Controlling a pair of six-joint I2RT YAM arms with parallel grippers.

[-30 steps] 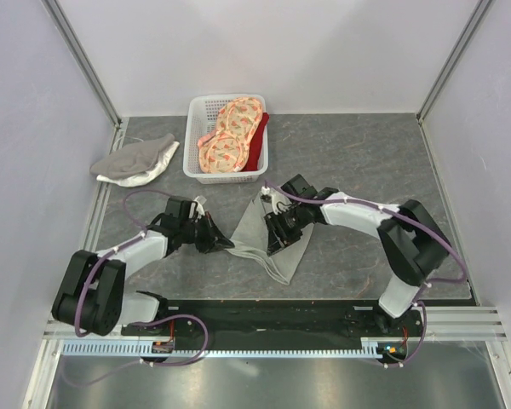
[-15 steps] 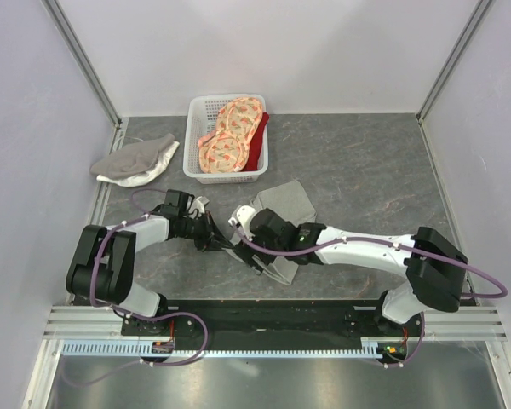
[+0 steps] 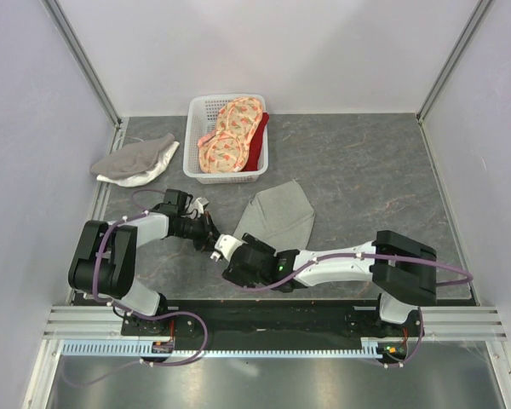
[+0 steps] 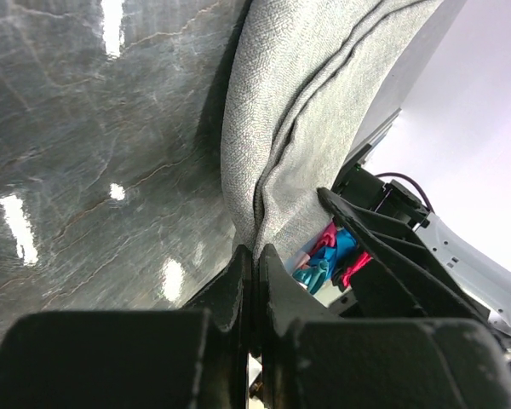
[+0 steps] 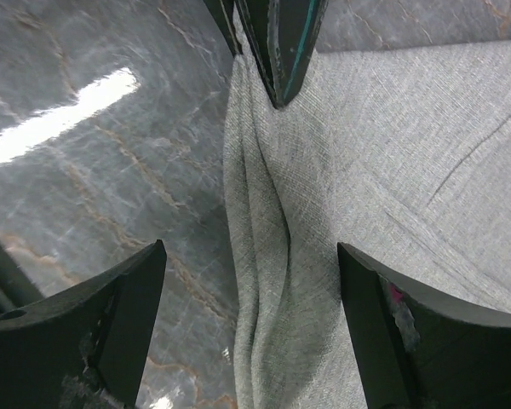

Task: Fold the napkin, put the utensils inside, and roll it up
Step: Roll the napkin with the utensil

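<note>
The napkin (image 3: 278,217) lies on the dark marbled table (image 3: 366,162), on the near side of the white basket (image 3: 226,177) and a little to its right, apart from the basket's front wall. It is folded into a rounded, wedge-like shape, broad at the end nearer the basket and narrowing toward the arm bases. Its grey-green weave is plain.

The left gripper (image 3: 211,239) sits on the near side of the basket, below the basket's left half. Its 2 fingers (image 4: 238,281) are pressed together, pinching the napkin's (image 4: 298,111) narrow end. In the left wrist view the cloth rises from that pinch in 2 layers with a long crease between them, and the rest rests on the table (image 4: 94,128).

The right gripper (image 3: 232,256) is farther from the basket than the left one, just beside it, with its arm stretched in low from the right. Its jaws are spread wide and hold nothing. In the right wrist view its fingers (image 5: 123,315) stand either side of a puckered fold of the napkin (image 5: 392,128), above the cloth rather than closed on it, and the left gripper's fingers (image 5: 277,43) show straight ahead, clamped on the fold's far end.

Inside the basket lie orange-pink patterned cloths (image 3: 230,132) with a red cloth (image 3: 258,146) along the right wall. To the left of the basket, near it, a bunched grey-and-white cloth (image 3: 134,160) sits on the table.
</note>
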